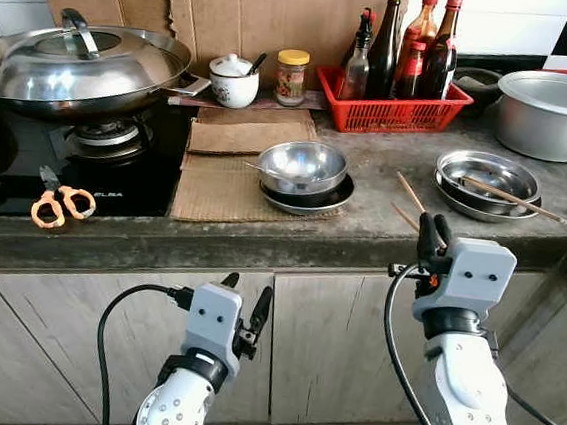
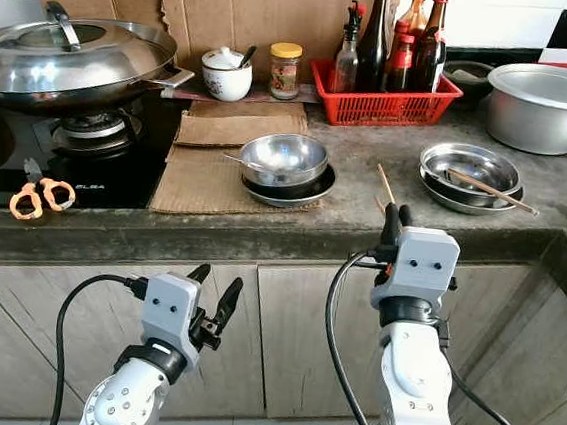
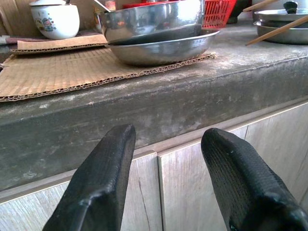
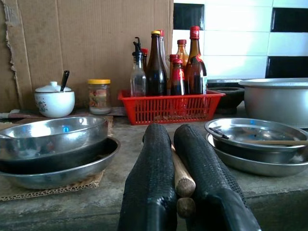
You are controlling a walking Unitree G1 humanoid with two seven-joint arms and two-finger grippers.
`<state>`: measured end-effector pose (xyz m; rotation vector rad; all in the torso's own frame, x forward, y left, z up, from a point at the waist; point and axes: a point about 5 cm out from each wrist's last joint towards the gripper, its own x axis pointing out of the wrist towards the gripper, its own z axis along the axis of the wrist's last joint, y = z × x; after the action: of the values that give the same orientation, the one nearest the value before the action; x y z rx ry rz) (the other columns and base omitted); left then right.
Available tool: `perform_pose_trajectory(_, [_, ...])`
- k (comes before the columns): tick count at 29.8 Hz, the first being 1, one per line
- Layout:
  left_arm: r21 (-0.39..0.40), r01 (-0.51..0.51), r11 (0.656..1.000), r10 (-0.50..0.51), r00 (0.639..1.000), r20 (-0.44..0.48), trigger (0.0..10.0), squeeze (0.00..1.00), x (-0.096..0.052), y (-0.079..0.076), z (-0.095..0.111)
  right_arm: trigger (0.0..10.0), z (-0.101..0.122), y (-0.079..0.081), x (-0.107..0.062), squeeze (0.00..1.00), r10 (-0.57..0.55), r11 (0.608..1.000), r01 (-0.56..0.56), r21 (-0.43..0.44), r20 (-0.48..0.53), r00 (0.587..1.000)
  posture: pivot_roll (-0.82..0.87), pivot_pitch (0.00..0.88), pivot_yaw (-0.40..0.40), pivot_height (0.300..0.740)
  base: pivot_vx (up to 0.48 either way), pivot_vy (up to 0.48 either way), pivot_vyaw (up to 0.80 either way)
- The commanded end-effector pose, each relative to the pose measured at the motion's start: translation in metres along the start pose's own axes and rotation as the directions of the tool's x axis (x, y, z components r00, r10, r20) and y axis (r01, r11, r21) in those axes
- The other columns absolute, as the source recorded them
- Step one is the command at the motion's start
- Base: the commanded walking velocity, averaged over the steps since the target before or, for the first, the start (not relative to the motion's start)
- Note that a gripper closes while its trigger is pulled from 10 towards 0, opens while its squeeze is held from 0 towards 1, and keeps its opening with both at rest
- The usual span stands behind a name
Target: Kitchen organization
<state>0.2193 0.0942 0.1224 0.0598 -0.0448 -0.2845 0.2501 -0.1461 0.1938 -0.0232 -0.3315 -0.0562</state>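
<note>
My right gripper [image 1: 432, 230] is at the counter's front edge, shut on the near ends of a pair of wooden chopsticks [image 1: 410, 196] held above the grey counter [image 1: 383, 217]. The right wrist view shows the fingers [image 4: 150, 163] pressed against the two chopstick ends [image 4: 182, 179]. My left gripper [image 1: 246, 301] hangs open below the counter edge, before the cabinet doors, with nothing between its fingers [image 3: 107, 168]. A steel bowl [image 1: 303, 162] sits in a shallow steel plate [image 1: 310, 198] on cardboard [image 1: 229, 172]. To the right, stacked steel dishes [image 1: 483, 176] hold another chopstick [image 1: 514, 199].
A lidded wok [image 1: 77, 62] stands on the stove at left, with orange scissors [image 1: 61, 203] near the stove's front. Along the back are a white jar [image 1: 234, 79], a yellow-lidded jar [image 1: 292, 76], a red basket [image 1: 389, 110] of bottles and a large steel pot [image 1: 554, 113].
</note>
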Motion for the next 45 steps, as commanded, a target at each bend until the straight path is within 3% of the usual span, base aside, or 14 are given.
perform_pose_trajectory(1, [0.008,0.001,1.000,-0.001,1.000,-0.004,10.0,0.00,0.000,0.000,-0.001,0.0,0.002,0.003,-0.001,0.00,0.005,1.000,-0.005,0.001,0.003,1.000,0.08,0.000,0.012,0.740,0.000,0.000,0.00])
perform_pose_trajectory(9, [0.004,0.002,1.000,-0.002,1.000,-0.005,10.0,0.00,0.000,0.000,-0.001,0.0,0.005,0.004,0.003,0.00,0.006,1.000,-0.006,0.013,0.012,1.000,0.08,0.000,0.013,0.740,0.000,0.000,0.00])
perform_pose_trajectory(25, [-0.001,0.008,1.000,-0.008,1.000,-0.014,10.0,0.00,-0.002,0.000,-0.003,0.0,-0.003,0.009,-0.001,0.00,0.016,1.000,-0.015,0.025,-0.033,0.999,0.08,0.006,0.015,0.740,-0.273,0.000,0.00])
perform_pose_trajectory(27, [-0.003,0.011,1.000,-0.011,1.000,-0.018,10.0,0.00,-0.002,-0.001,-0.004,9.8,-0.006,0.008,-0.002,0.00,0.007,1.000,-0.006,0.025,-0.052,0.999,0.08,0.005,0.019,0.740,-0.289,0.000,0.00])
perform_pose_trajectory(32, [-0.002,0.013,1.000,-0.013,1.000,-0.018,10.0,0.00,-0.002,-0.001,-0.003,10.0,-0.004,0.007,0.000,0.00,-0.002,1.000,0.003,0.025,-0.041,0.999,0.08,0.006,0.017,0.740,-0.293,0.000,0.00])
perform_pose_trajectory(35, [-0.003,0.014,1.000,-0.014,1.000,-0.019,10.0,0.00,-0.002,-0.001,-0.004,10.0,0.006,0.003,0.007,0.00,-0.065,0.993,0.067,0.102,-0.026,0.998,0.08,0.007,0.019,0.740,-0.292,0.000,0.00])
perform_pose_trajectory(39, [-0.003,0.014,1.000,-0.014,1.000,-0.020,10.0,0.00,-0.002,-0.001,-0.004,10.0,0.020,0.001,0.017,0.00,-0.067,0.994,0.063,0.092,0.035,0.997,0.07,0.005,0.019,0.740,-0.292,0.000,0.00])
perform_pose_trajectory(45, [-0.003,0.015,1.000,-0.015,1.000,-0.020,10.0,0.00,-0.003,-0.001,-0.004,10.0,0.011,0.002,0.008,0.00,-0.041,0.997,0.041,0.060,0.003,0.999,0.07,0.009,0.016,0.740,-0.294,0.000,0.00])
